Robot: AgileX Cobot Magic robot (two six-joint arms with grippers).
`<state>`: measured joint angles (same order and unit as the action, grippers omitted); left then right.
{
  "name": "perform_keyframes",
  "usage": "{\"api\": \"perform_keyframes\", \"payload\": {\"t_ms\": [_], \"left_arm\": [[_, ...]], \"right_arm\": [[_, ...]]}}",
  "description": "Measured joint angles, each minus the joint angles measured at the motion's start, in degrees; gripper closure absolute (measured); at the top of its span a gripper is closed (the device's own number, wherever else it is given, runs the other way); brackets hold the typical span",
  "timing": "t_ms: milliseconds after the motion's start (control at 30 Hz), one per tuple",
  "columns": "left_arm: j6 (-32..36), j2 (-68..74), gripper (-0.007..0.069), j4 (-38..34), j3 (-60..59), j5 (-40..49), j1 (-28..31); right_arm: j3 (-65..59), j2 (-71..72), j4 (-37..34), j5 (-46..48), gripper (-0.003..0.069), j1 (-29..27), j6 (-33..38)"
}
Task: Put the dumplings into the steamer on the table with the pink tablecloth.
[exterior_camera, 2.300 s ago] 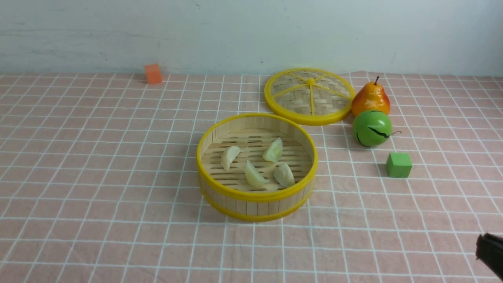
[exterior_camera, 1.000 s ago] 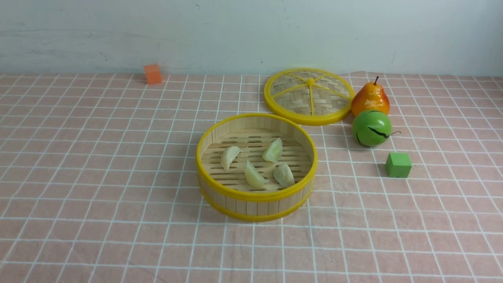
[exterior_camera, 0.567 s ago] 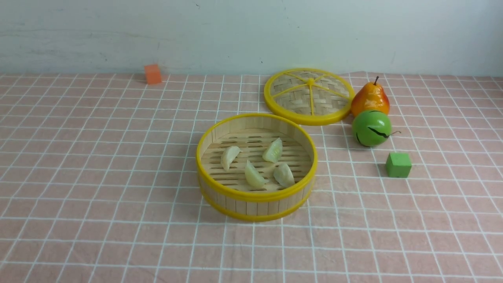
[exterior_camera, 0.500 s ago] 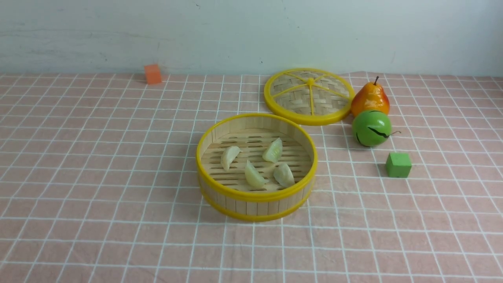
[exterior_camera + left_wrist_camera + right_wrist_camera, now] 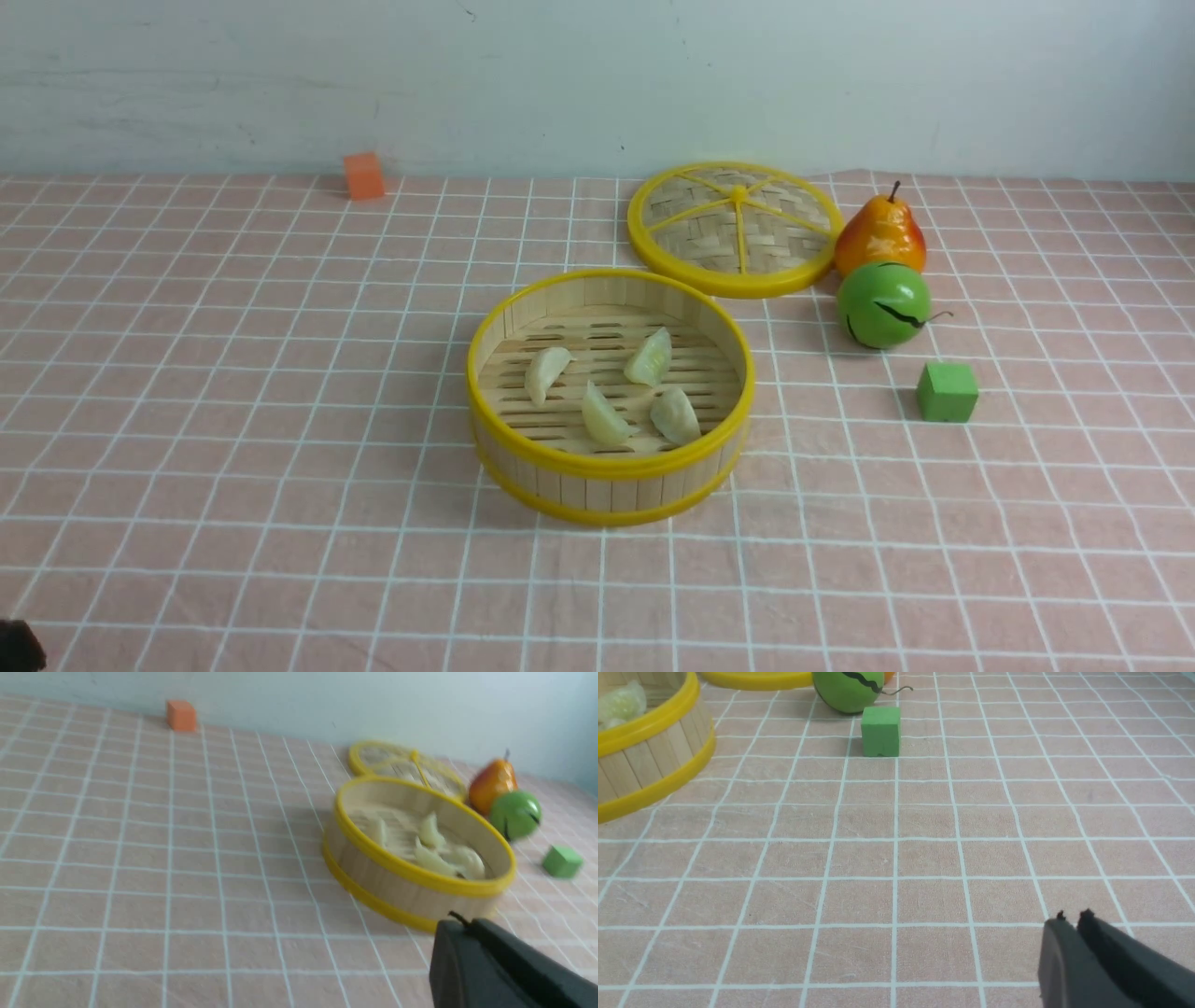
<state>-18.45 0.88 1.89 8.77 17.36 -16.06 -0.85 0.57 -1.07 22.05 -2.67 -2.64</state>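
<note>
Four pale crescent dumplings (image 5: 609, 387) already lying inside round yellow-rimmed bamboo steamer (image 5: 728, 434) mid-counter. Left gripper (image 5: 460, 926) sitting nearer, steamer just ahead of its jaws, jaws together, empty. Right gripper (image 5: 1071, 921) hanging well apart, jaws nearly together, holding nothing.

I'm looking along the pink tablecloth (image 5: 924, 858) past my right gripper (image 5: 1071, 921), whose jaws are sitting nearly together over bare cloth, holding nothing. A green cube (image 5: 880, 731) is standing ahead, just before a green ball (image 5: 847, 690). The steamer (image 5: 649, 760) is showing at the edge, with one dumpling (image 5: 621, 704) peeking inside.
</note>
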Motion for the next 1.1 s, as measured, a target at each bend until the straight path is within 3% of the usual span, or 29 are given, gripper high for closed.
{"api": "perform_keyframes", "payload": {"t_ms": [167,400,600,1100], "left_arm": [[-0.8,-1.5,0.0638,0.0,-8.7,-10.1,7.3],[-0.8,-1.5,0.0638,0.0,-10.4,-4.6,14.3],[-0.8,-1.5,0.0638,-0.1,-10.4,3.4,15.3],[-0.8,-1.5,0.0638,-0.2,-10.4,3.9,15.3]], "right_arm": [[0.0,0.0,0.0,0.0,0.0606,0.0,0.0],[0.0,0.0,0.0,0.0,0.0597,0.0,0.0],[0.0,0.0,0.0,0.1,0.059,0.0,0.0],[0.0,0.0,0.0,0.1,0.0575,0.0,0.3]]}}
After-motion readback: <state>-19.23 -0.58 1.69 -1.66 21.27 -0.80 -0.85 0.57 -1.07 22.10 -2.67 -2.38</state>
